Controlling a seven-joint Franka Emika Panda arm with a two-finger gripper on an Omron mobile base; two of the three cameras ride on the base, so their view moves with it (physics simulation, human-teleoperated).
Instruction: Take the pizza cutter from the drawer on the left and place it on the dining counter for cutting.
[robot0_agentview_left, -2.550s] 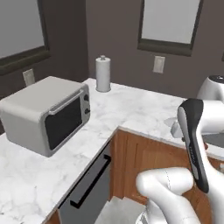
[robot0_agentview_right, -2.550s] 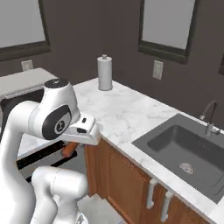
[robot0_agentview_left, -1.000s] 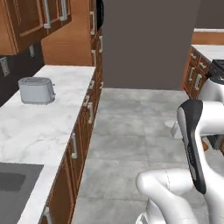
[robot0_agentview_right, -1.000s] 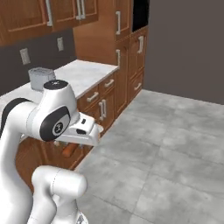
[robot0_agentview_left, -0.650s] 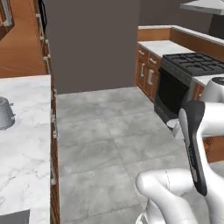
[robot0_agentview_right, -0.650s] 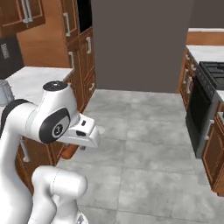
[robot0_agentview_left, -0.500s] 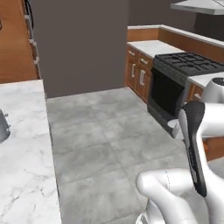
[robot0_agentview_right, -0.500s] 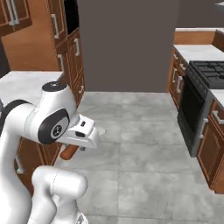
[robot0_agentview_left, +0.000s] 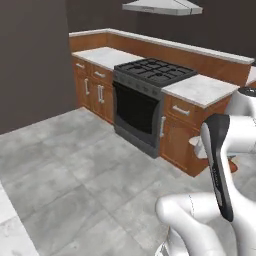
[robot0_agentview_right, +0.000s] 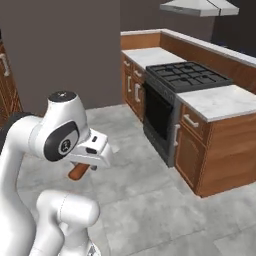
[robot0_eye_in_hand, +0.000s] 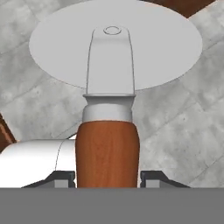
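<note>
Item: pizza cutter (robot0_eye_in_hand: 109, 100). Reddish-brown handle, grey ferrule, round silver blade. It sits in my pincer (robot0_eye_in_hand: 107, 175), handle clamped between the two dark tips, blade projecting straight ahead of them.

Pincer: pinching the handle, one tip on each side. In the right base view the handle end (robot0_agentview_right: 79, 171) pokes out beneath the hand, carried at about chest height of the arm.

Beyond the pincer: grey tiled floor (robot0_eye_in_hand: 183, 127) directly past the blade. Farther out, a black stove (robot0_agentview_right: 186, 76) set between brown cabinets with marble tops.

Step in hand, as I judge it: transport; the cutter is lifted and travelling with me.

Next move calls for: finding the dining surface, bringing the pincer over a bare stretch of it, lowering, then letting go.
</note>
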